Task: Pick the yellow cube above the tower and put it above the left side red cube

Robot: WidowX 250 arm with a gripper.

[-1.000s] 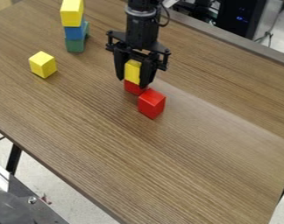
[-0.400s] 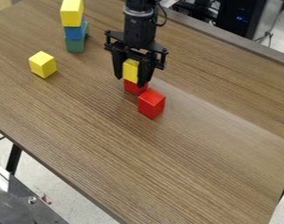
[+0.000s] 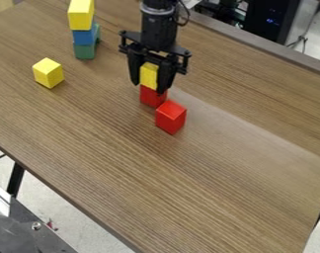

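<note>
The gripper hangs at the upper middle of the camera view, its two fingers closed around a yellow cube. Directly below that cube is the left red cube, its top partly covered by the fingertips; whether the two cubes touch I cannot tell. Just to the lower right sits the other red cube. At the upper left stands a tower with a yellow block on top, a blue block under it and a green block at the bottom.
Another yellow cube lies on the wooden table in front of the tower. A dark box with blue lights stands beyond the table's far edge. A grey surface is at the lower left.
The gripper has shifted left, then slightly back right, and risen a little. The yellow cube has moved up with it, so more of the left red cube shows.
</note>
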